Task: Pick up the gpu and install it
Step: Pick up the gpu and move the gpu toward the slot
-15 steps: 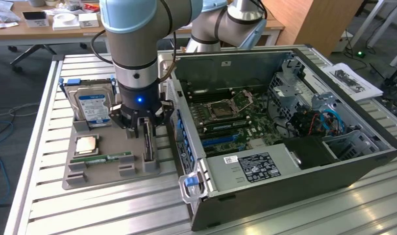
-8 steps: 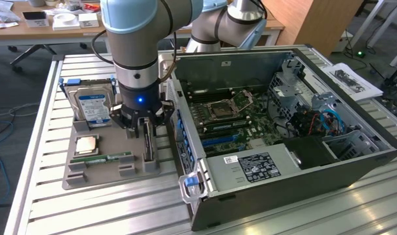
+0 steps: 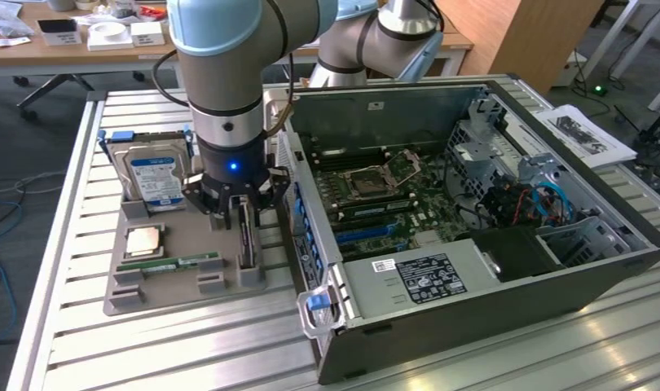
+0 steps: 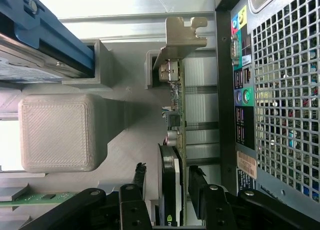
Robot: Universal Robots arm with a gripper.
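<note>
Plainly the risk lies in the grip. The gpu (image 4: 176,115), a thin dark circuit card with a silvery metal bracket at one end, stands on its long edge in slots of the grey printed plastic holder (image 3: 167,289). The black two-fingered gripper (image 4: 167,180) straddles it with jaws part open, holding nothing. One finger (image 4: 136,190) faces the card's round black fan, so a squeeze there could, I judge, press on the fan. An off-centre bite could tilt the card or bind it in its slots. The card looks stiff but slim, with small parts along its face and the bracket bent over at its end. Just beside it, toward the exterior view's right, stands the open dark computer case (image 3: 504,318), whose wall a careless swing could strike. Also on the holder, apart from the card, are a narrow green memory stick (image 3: 183,263) and a boxy silver hard drive with blue-white label (image 3: 156,179).
</note>
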